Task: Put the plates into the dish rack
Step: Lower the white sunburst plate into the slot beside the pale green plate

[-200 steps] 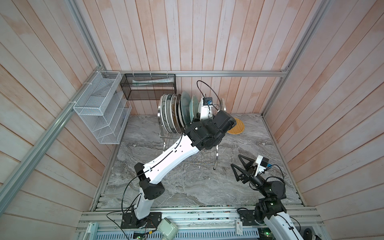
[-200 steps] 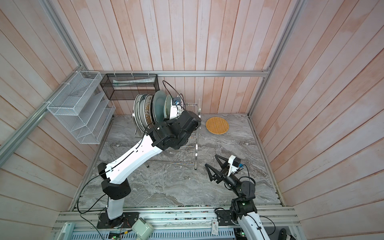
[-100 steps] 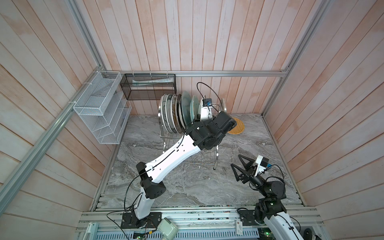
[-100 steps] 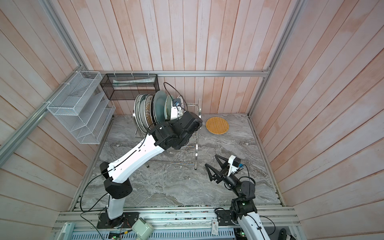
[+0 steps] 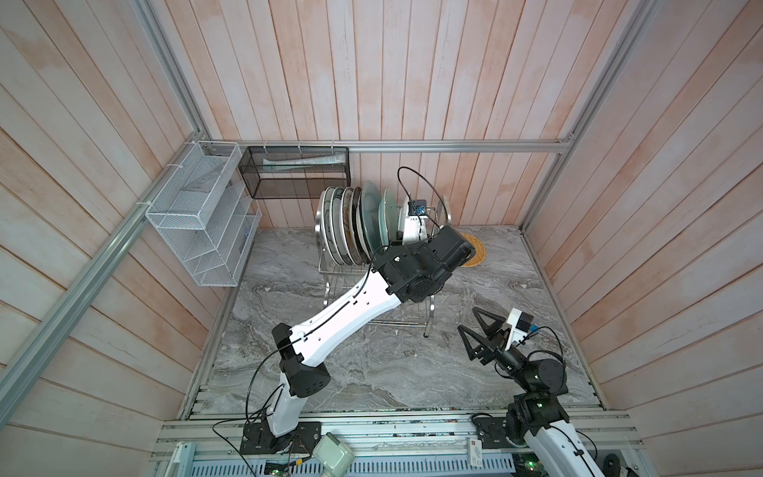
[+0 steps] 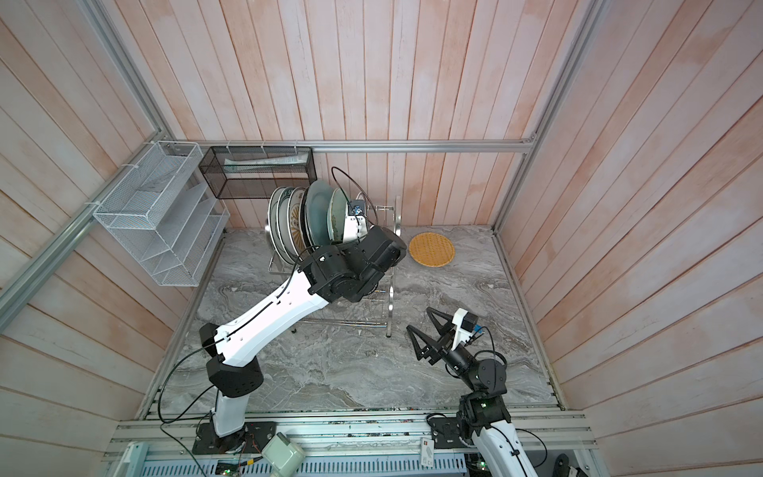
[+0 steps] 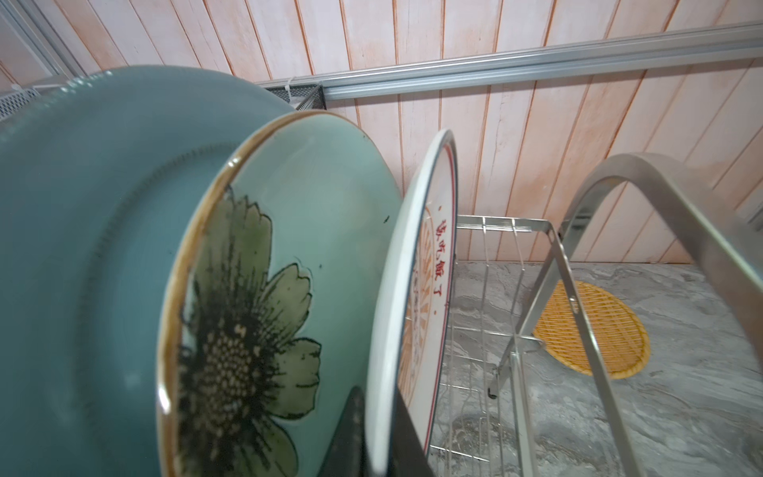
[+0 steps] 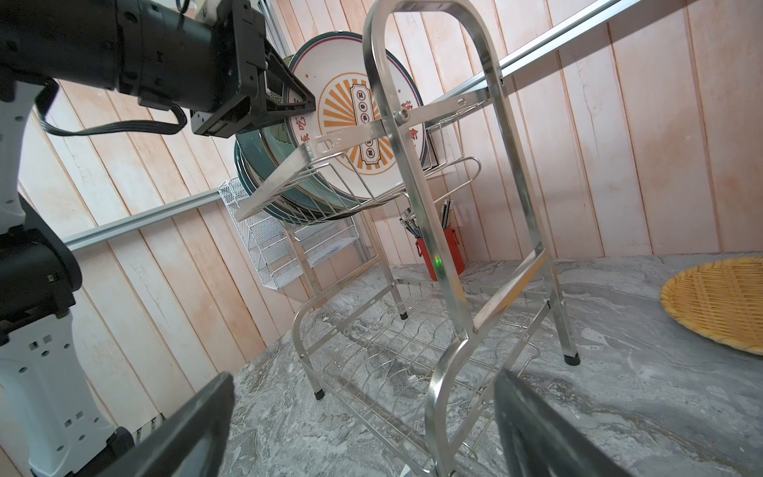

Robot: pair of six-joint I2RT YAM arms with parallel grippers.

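Stainless-steel wire forms the dish rack, on whose upper tier a row of plates is stood on edge. The left tool is closed narrowly on the rim of the white sunburst plate, at the open end of that row. Just beside this tool the pale green flower plate is seen, then the grey-blue plate. The right tool is held wide open and empty above the counter, with the rack ahead of it. The orange woven plate is laid flat on the counter, to the right of the rack.
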